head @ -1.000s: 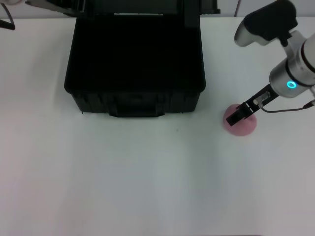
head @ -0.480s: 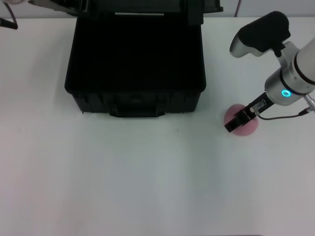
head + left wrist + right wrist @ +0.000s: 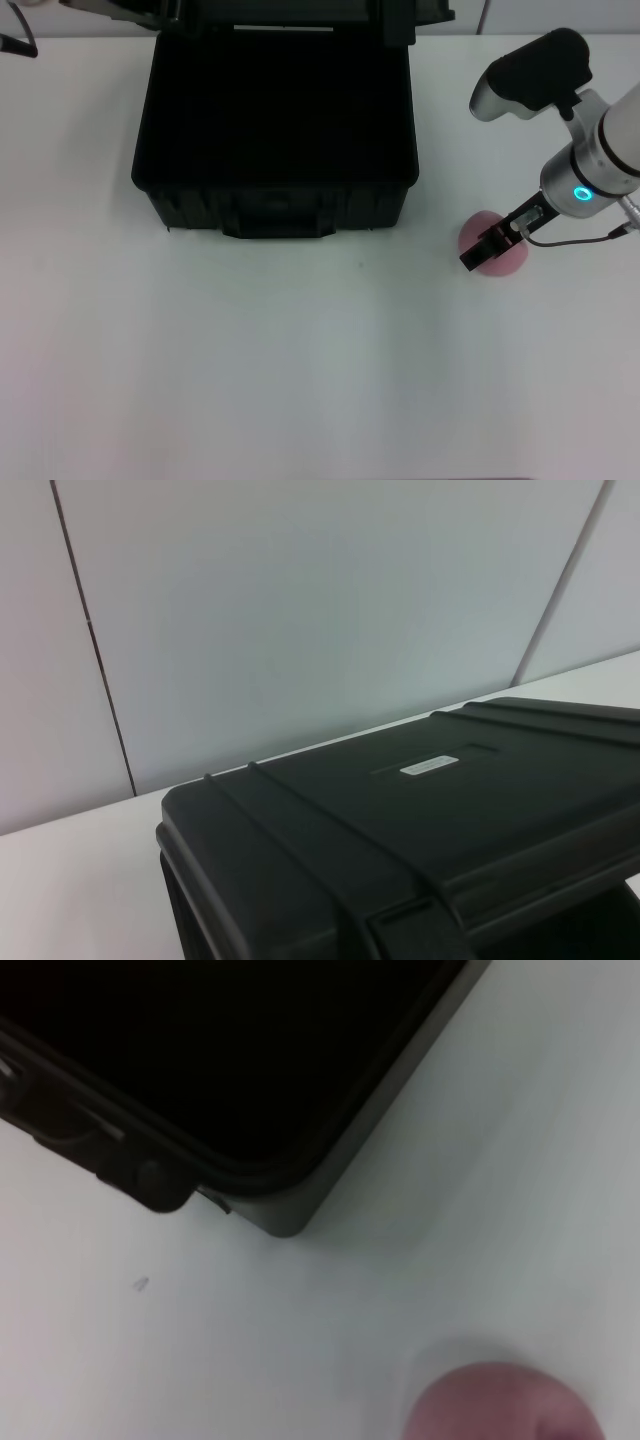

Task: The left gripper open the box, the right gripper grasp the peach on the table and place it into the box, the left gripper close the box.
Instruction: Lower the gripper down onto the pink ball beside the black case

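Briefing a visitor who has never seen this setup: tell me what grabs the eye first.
The big black box stands open at the back of the white table, its dark inside showing. To its right, the right gripper with the blue-lit ring is down on the small pink peach. The left gripper is out of sight near the raised lid.

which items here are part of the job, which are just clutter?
Job:
box, lid open
peach, on the table right of the box
right gripper, down at the peach
left gripper, out of view

Not job:
table
small dark speck in front of the box
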You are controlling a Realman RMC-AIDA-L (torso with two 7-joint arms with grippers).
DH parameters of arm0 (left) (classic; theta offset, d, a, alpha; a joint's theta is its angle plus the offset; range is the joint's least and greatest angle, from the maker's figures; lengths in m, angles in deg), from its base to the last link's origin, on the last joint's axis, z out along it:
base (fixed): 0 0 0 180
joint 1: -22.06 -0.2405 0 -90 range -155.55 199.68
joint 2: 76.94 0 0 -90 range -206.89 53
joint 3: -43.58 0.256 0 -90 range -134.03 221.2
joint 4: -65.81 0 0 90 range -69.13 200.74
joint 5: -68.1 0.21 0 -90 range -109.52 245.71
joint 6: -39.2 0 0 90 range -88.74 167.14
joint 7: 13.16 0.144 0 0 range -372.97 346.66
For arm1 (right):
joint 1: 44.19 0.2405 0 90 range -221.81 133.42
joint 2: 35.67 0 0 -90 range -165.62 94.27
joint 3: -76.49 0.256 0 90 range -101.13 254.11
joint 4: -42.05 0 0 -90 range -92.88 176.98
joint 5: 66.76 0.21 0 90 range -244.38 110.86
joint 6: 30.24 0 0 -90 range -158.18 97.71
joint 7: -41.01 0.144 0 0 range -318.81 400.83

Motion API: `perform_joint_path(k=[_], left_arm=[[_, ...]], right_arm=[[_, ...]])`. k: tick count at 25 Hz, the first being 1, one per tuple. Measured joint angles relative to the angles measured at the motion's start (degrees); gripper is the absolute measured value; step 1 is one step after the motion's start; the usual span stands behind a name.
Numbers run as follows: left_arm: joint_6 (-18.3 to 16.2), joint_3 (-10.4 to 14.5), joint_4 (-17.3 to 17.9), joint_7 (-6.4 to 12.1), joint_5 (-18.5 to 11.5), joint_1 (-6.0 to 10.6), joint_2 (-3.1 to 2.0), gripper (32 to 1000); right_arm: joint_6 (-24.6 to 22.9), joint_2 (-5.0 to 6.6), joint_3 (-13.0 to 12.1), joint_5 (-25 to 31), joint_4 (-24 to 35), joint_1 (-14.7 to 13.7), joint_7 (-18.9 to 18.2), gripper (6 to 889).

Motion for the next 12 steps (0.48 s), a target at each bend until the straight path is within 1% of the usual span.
perform_joint_path(k=[12], left_arm=[[0.06,0.0,0.0,0.0,-0.04,-0.09,0.0,389]], right_arm=[[0.69,0.0,0.0,-0.08,-1.07,-0.02,0.1,740]])
